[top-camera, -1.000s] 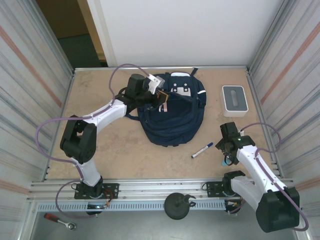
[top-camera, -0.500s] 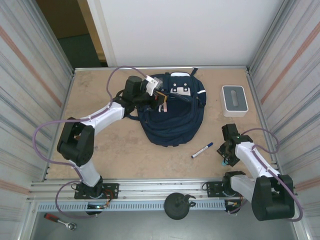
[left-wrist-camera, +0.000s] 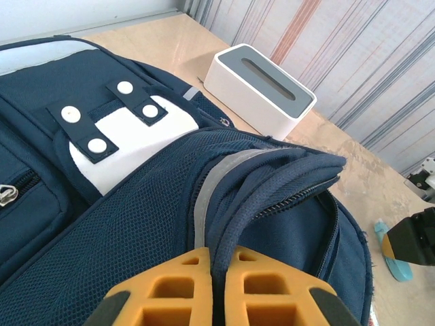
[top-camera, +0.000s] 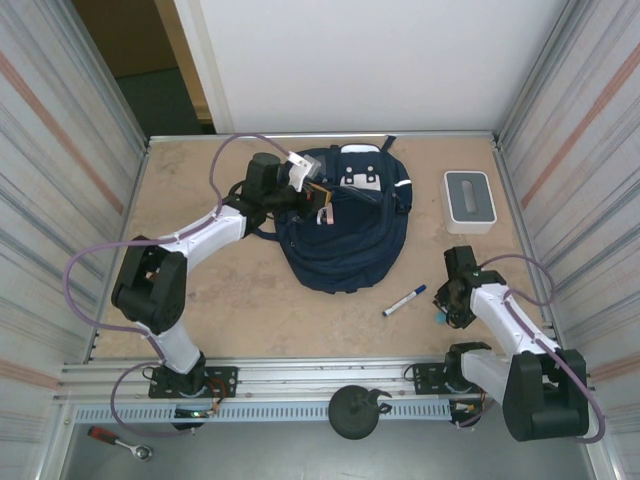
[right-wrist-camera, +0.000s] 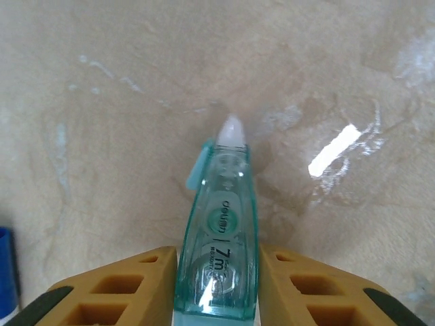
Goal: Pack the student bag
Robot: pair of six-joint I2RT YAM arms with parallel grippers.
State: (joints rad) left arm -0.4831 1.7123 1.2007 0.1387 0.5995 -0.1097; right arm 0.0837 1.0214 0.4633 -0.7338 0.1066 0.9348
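Left gripper (left-wrist-camera: 217, 285): closed tight on a raised fold of navy fabric at the rim of the bag's open compartment, orange fingers (left-wrist-camera: 170, 285) pressed on either side of it.
Student bag (top-camera: 345, 225): lies flat on the surface (top-camera: 200, 290), midway along the far edge, white buckle patch facing up.
Pen (top-camera: 405, 300): blue-capped, lies alone between the bag and the near right corner.
Right gripper (right-wrist-camera: 217, 285): low over the surface near the right edge, jaws drawn in against both sides of a correction tape.
Correction tape (right-wrist-camera: 219, 231): clear teal dispenser, white tip pointing away from the gripper.
White box (top-camera: 468, 200): slotted grey top, sits by the far right corner, apart from the bag.
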